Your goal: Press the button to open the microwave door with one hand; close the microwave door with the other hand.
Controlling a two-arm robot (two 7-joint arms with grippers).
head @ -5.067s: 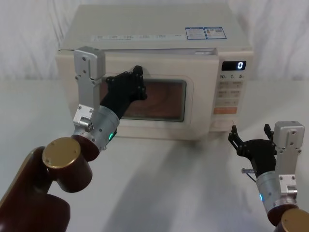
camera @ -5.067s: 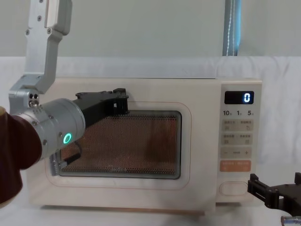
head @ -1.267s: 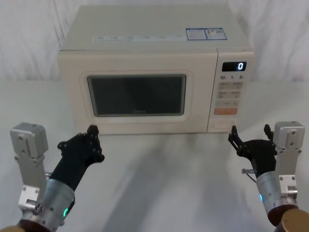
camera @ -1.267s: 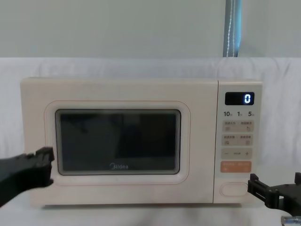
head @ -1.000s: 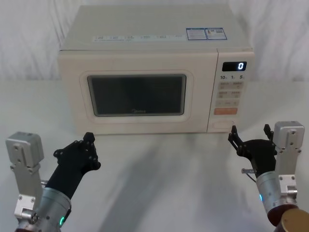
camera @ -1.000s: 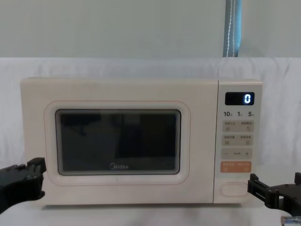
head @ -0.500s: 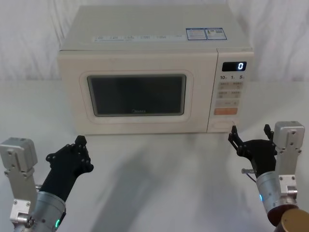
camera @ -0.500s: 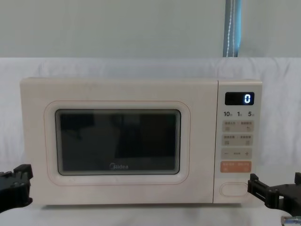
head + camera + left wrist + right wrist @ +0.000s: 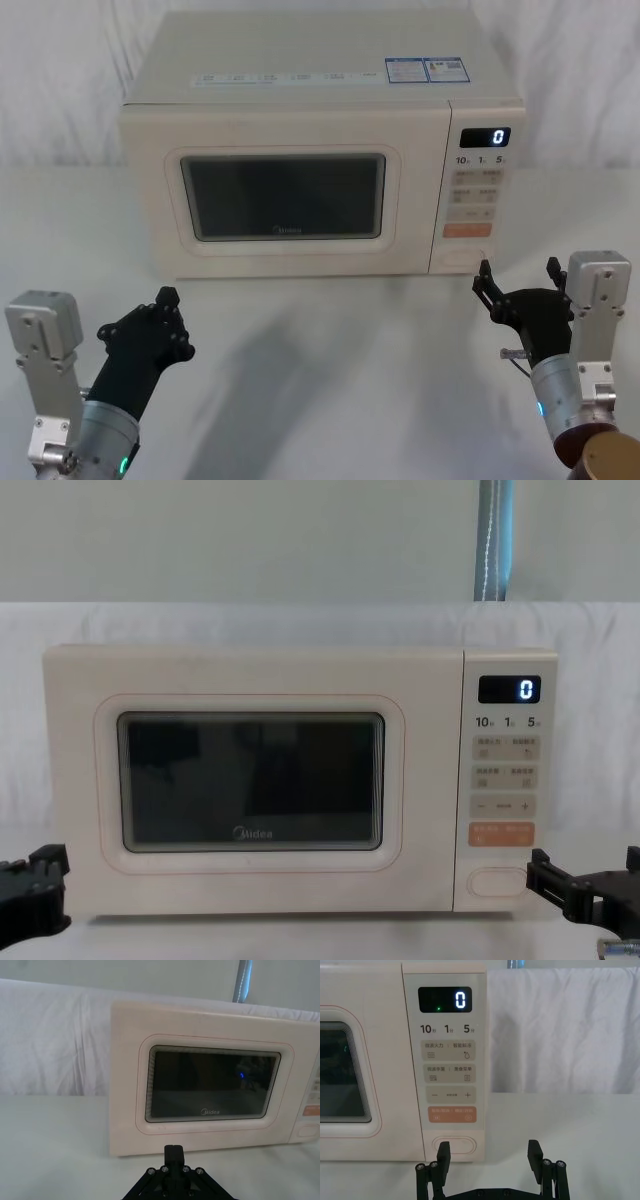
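Head view first, read left to right: the left gripper is parked low in front of the microwave, well clear of it, with its black fingers drawn in close together and nothing held. The microwave door is seen flush and shut, the button sits at the bottom of the control panel, and the right gripper is spread wide and empty, just in front of that corner. What could go wrong, probably: if a press is wanted again, the orange key right above could get hit by a spread finger, since the two are stacked so tight. That stacking is made clearest in the right wrist view, where the button is lined up just above one finger; from the head it's a faint sliver. The Midea logo is best read from the left wrist view.
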